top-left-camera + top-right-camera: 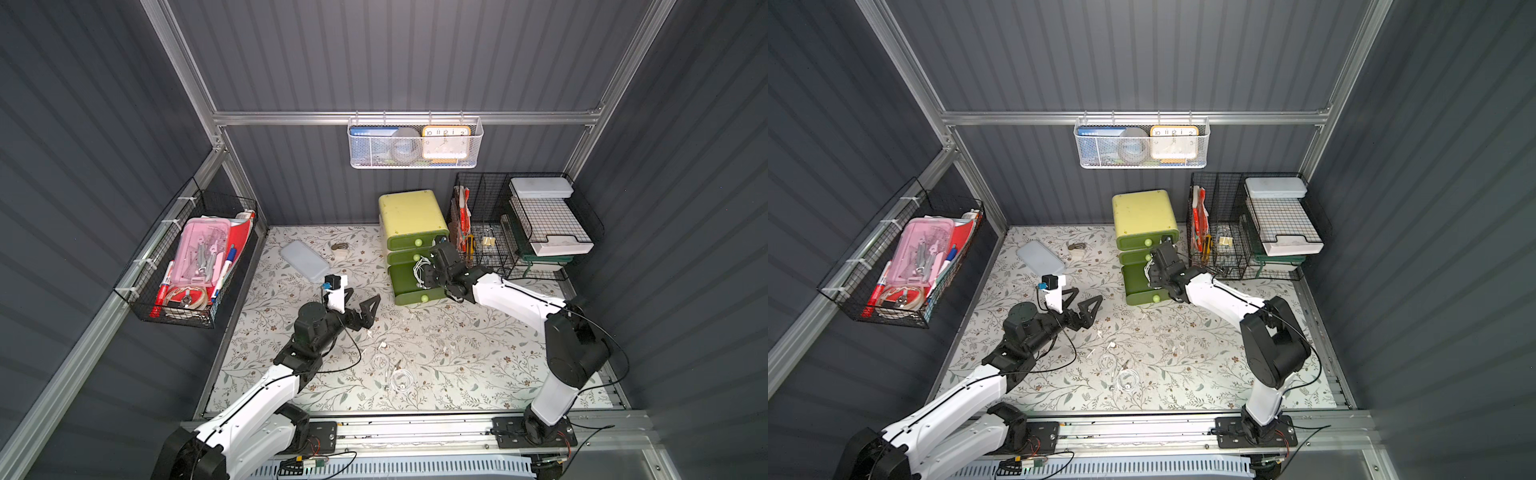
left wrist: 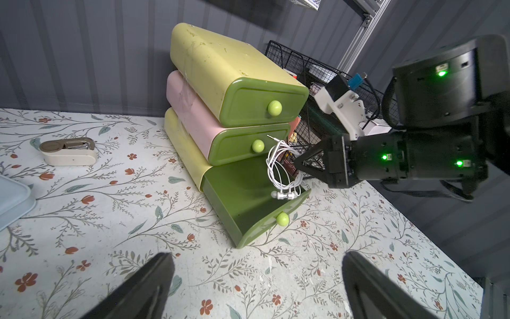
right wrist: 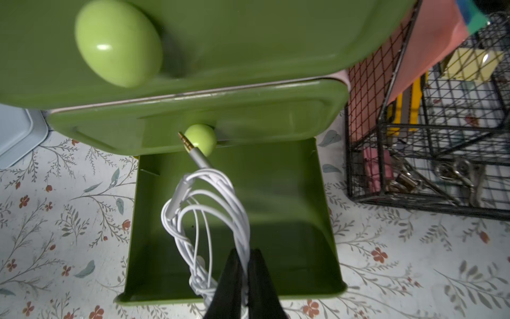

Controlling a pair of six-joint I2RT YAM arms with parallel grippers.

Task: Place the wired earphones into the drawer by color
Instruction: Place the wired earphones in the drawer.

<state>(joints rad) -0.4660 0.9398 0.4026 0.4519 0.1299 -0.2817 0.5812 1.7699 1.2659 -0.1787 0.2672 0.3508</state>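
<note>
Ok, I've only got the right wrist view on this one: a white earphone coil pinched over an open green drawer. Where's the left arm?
Observer: The left gripper is open and empty. It hovers over the table, left of the drawer stack.
Operator: Are any earphones lying out on the table?
Observer: Yes. Besides the held white earphones, loose white earphones lie on the table between the two arms.
</note>
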